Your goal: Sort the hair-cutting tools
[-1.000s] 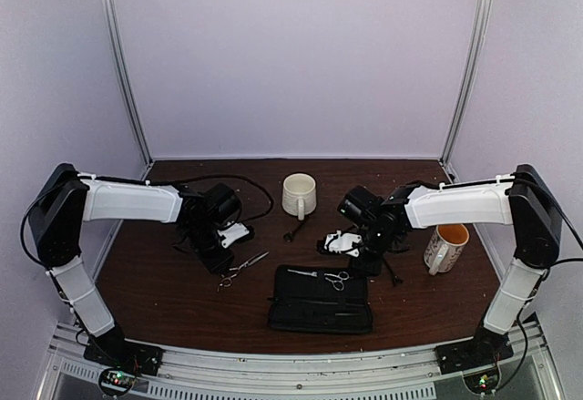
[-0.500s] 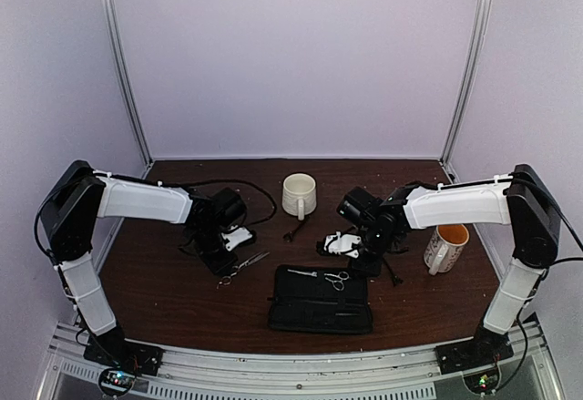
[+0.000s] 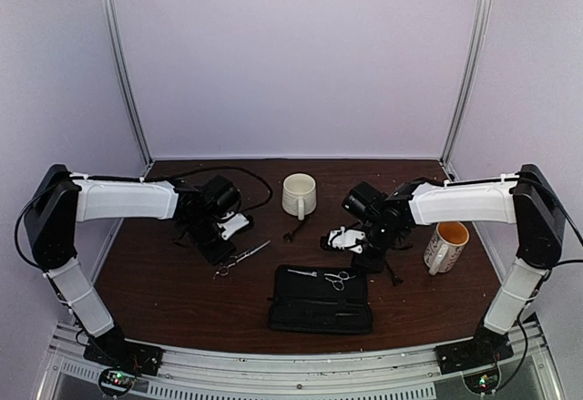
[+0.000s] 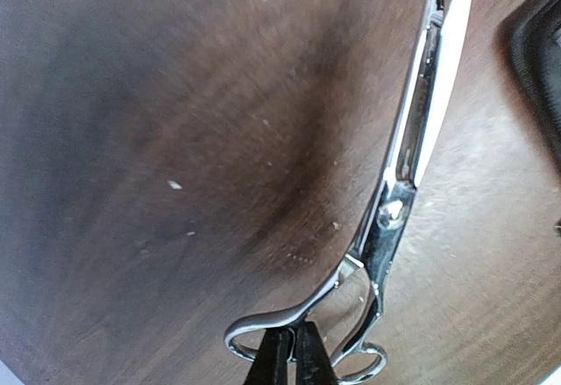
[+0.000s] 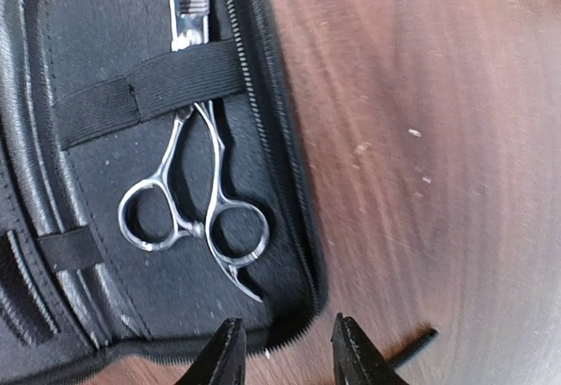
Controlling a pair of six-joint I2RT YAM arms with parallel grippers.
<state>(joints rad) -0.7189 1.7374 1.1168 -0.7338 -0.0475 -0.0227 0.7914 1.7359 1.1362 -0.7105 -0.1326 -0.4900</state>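
My left gripper (image 4: 294,357) is shut on one finger ring of the silver scissors (image 4: 412,157), whose blades point away toward the case corner. In the top view this gripper (image 3: 219,256) and the scissors (image 3: 246,255) are left of centre, low over the table. The second scissors (image 5: 197,214) lie strapped inside the open black case (image 5: 88,183), and they also show in the top view (image 3: 332,278). My right gripper (image 5: 285,350) is open and empty just off the case's zip edge. One black hair clip (image 3: 294,231) lies below the white mug; another (image 5: 414,346) lies by the right fingers.
The black case (image 3: 321,302) lies open at the front centre. A white mug (image 3: 299,195) stands at the back centre. A yellow-lined mug (image 3: 446,247) stands at the right. Black cables trail behind the left arm.
My left gripper has shifted slightly back and up with the scissors, which now sit a little farther from the front edge. The right arm has moved slightly to the right.
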